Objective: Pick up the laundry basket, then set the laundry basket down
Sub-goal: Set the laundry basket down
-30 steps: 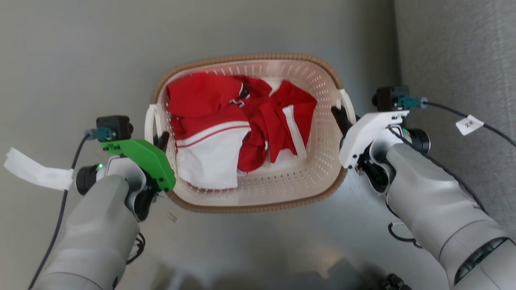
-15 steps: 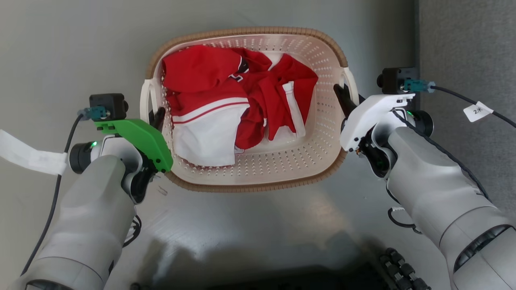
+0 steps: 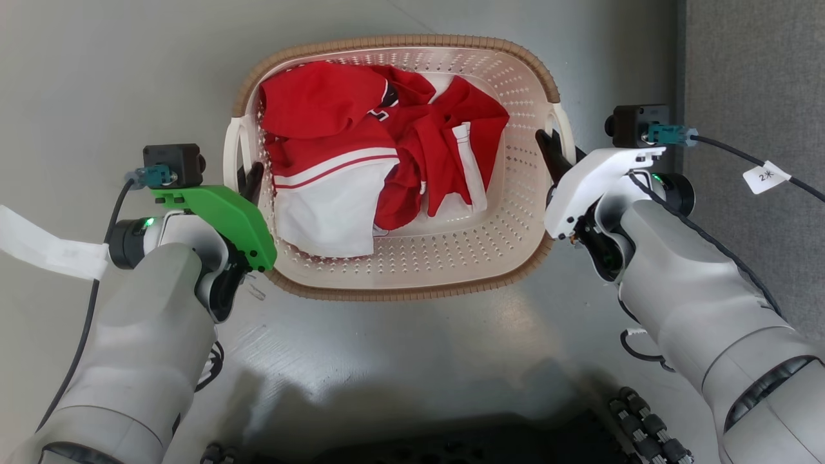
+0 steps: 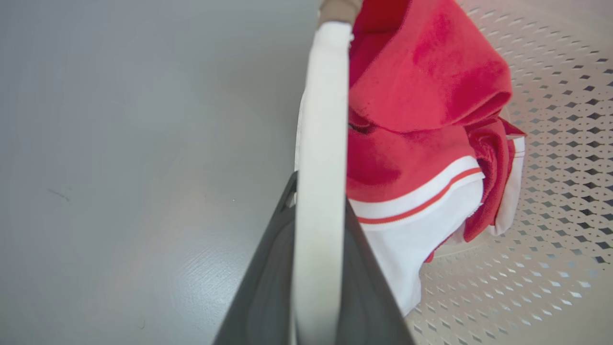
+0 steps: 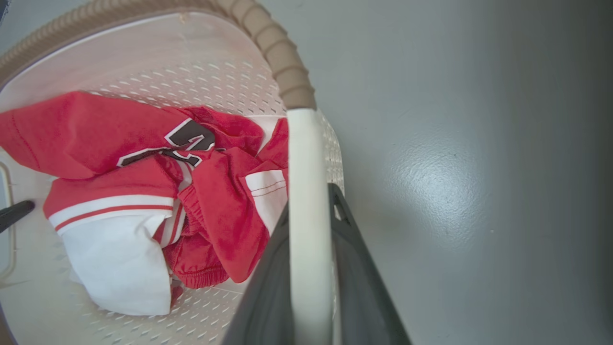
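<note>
1. The left hand (image 3: 250, 182) pinches the white left handle (image 4: 320, 120) between its two dark fingers.
2. The right hand (image 3: 550, 147) pinches the white right handle (image 5: 306, 201) the same way.
3. The laundry basket (image 3: 445, 264) sits directly between both hands, holding red and white clothes (image 3: 361, 148).
4. Bare grey floor (image 3: 97, 64) lies open on its left, far and near sides.
5. A darker grey strip (image 3: 754, 58) runs along the right edge, beside the right arm.

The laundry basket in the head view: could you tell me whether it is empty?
No, the laundry basket holds crumpled red and white clothing that covers much of its bottom.
</note>
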